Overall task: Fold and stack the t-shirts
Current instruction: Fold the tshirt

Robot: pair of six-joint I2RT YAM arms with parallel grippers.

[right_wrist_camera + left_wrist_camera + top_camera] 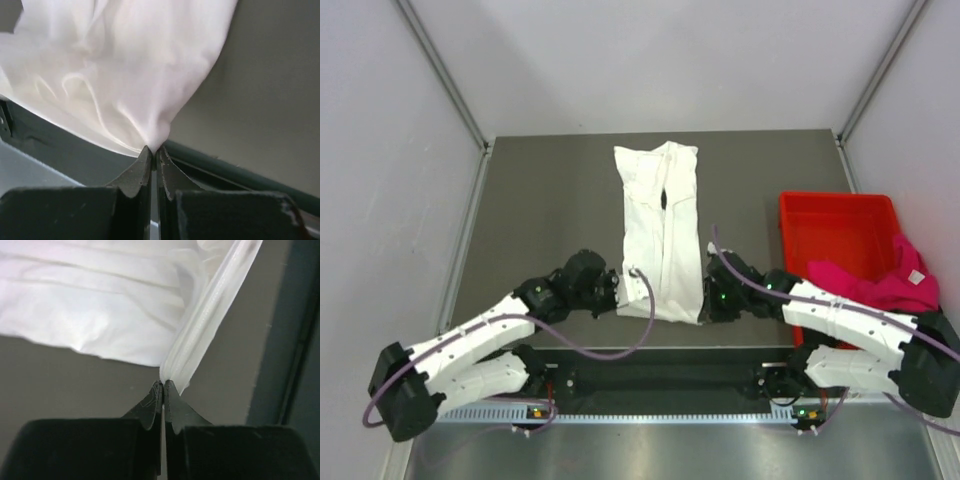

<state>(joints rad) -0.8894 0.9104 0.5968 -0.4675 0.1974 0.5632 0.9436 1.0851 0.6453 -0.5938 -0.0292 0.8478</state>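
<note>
White t-shirt (660, 230) is lying mid-table (540, 220) as a long narrow strip with its sides folded in. In the top view it's running along the 12–6 o'clock line, near end sitting just ahead of the arm bases. Small black print (664, 200) is showing in the gap between the folded-in halves, toward the 12 end. Left gripper (163, 385) is working the strip's 7 o'clock corner, fingers pressed together and pinching the shirt's stitched edge band right at the tips. In the left wrist view that band is running off toward 1 o'clock, with the rest of the cloth spreading toward 10–11. Right gripper (152, 150) is sitting at the strip's 5 o'clock corner, jaws likewise clamped tight on a bunched point of the white cloth, which is fanning out toward 12 from the pinch. Both corners are lifted off the table. Both arms are reaching in low from 6. Left arm's purple cable (642, 290) is looping over the strip's near edge. Red bin (830, 230) is sitting at 3–4 o'clock, apart from the white shirt. Magenta-pink t-shirt (880, 285) is lying crumpled in it and spilling over its 3 o'clock wall, with the right arm crossing in front of the bin's near end.
</note>
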